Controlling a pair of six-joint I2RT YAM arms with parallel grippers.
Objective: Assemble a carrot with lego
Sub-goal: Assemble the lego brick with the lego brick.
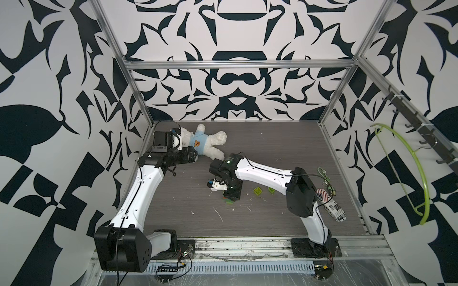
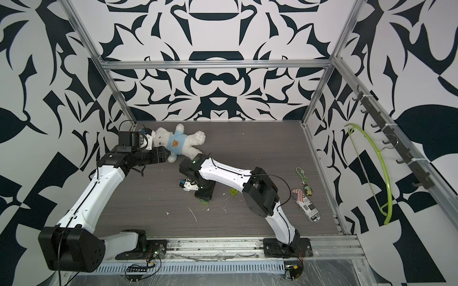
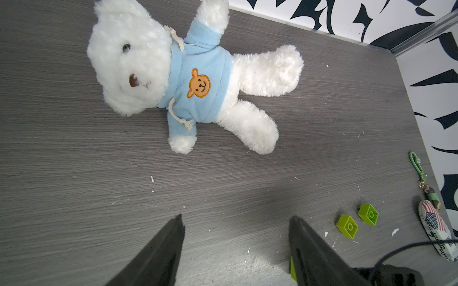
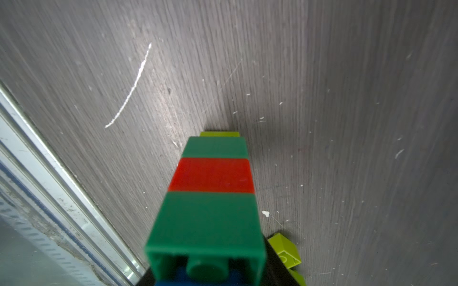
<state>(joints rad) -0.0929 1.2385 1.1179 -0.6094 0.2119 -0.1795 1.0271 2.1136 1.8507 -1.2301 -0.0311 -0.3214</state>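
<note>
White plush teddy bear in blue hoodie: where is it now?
In both top views the white plush teddy bear lies face-up at the far left of the grey table, just ahead of the left tool.

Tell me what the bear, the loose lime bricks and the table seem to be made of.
The bear: plush, likely synthetic, from its shaggy white pile; its blue hoodie looks like matte fleece. The bricks: hard moulded plastic, smooth with a slight sheen, crisp edges and a round stud. The table: probably wood-grain laminate, grey and matte with fine streaks; could be real wood.
</note>
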